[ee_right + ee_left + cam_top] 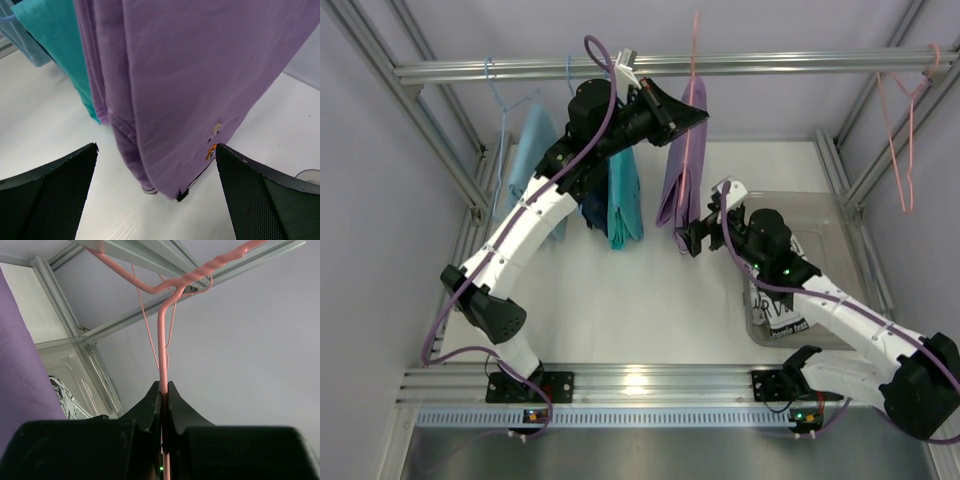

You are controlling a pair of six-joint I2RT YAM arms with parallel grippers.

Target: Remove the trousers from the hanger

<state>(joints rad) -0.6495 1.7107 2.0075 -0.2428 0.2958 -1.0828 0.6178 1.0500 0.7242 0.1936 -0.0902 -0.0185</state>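
Observation:
Purple trousers (680, 160) hang folded over the thin pink wire hanger (695, 60), which hooks on the top rail. My left gripper (695, 115) is shut on the hanger's wire just below the hook; the left wrist view shows the pink wire (162, 350) pinched between the closed fingertips (164, 385), with purple cloth (20, 365) at the left edge. My right gripper (688, 238) is open at the trousers' lower end. In the right wrist view the trousers (190, 85) hang between the spread fingers (55, 195), apart from both.
A teal garment (623, 195) and a light-blue garment (532, 160) hang on light-blue hangers to the left. An empty pink hanger (905, 120) hangs at the far right. A clear plastic bin (820, 270) stands under the right arm. The metal rail (770, 64) spans the top.

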